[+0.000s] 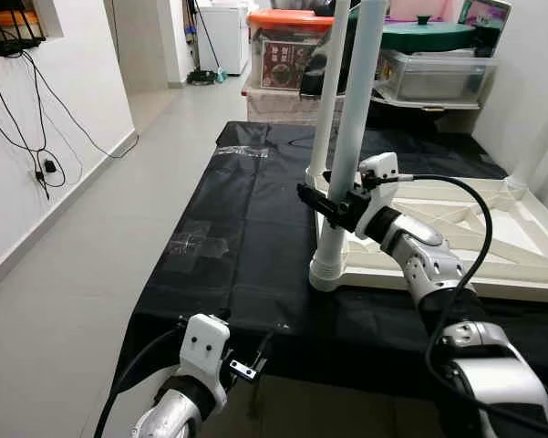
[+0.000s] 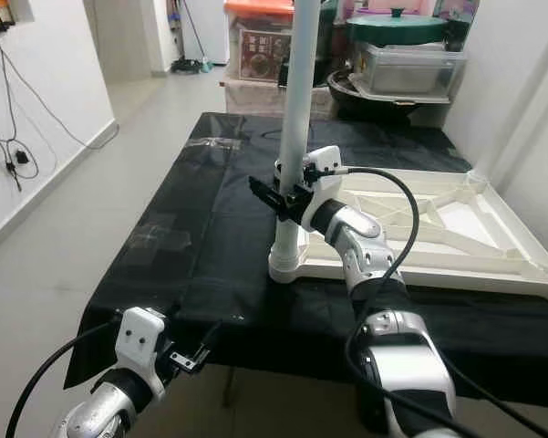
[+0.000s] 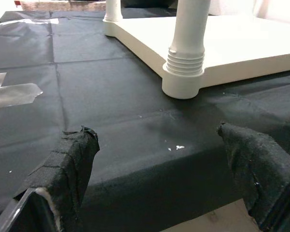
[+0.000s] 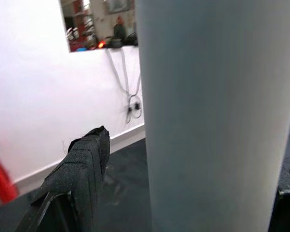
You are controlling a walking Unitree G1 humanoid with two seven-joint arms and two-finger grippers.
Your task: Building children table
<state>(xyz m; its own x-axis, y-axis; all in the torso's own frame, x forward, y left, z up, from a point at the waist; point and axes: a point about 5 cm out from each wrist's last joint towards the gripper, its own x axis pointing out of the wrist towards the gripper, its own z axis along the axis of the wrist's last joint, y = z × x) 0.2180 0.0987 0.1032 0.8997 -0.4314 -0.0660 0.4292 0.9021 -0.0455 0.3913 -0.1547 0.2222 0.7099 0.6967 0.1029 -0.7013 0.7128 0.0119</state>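
Leg seating at the near corner socket

The right gripper (image 1: 336, 203) fingers are open around the white leg (image 1: 351, 137), upright in the inverted tabletop (image 1: 492, 239); keep it vertical while turning. Left gripper (image 3: 159, 159) fingers are spread, idle near the socket.

We see a black cloth (image 1: 246, 228) spread over the work surface, with clear tape patches (image 1: 193, 243) stuck on it. Beyond it stand stacked storage bins, one with an orange lid (image 1: 287, 18) and one with a green lid (image 1: 427, 35). Black cables (image 1: 36, 137) hang down the white wall.
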